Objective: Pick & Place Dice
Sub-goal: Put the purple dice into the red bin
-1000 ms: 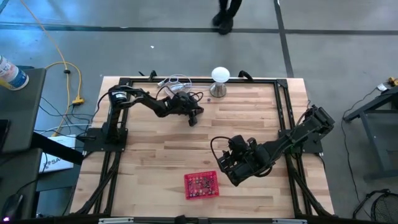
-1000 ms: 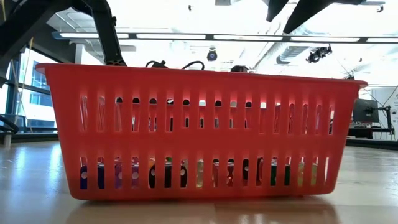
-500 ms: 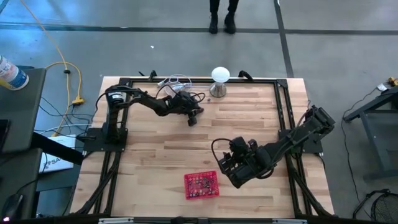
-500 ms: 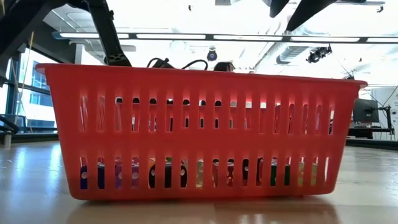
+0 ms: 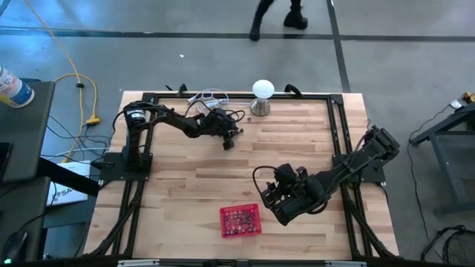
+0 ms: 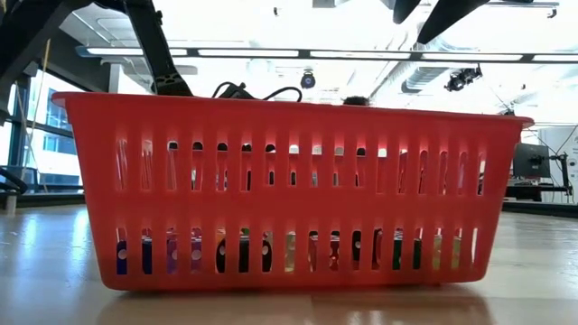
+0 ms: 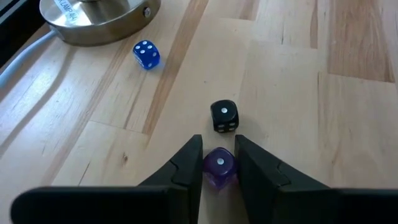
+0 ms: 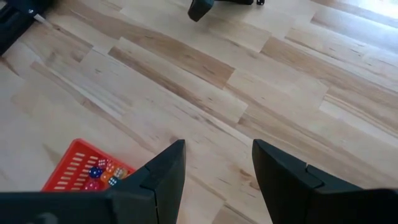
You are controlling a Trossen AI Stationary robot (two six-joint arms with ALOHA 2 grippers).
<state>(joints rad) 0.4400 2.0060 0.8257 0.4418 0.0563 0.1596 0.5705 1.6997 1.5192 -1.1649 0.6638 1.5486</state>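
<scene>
Left end effector (image 7: 219, 163) grips a purple die (image 7: 219, 167).

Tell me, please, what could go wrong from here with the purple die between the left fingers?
1. The left gripper holds the purple die only at its fingertips, so it might slip when lifted.
2. The black die lies just ahead; a small push forward could knock it.
3. The basket is far across the table, near the open right gripper; the die could drop during the long carry.
</scene>
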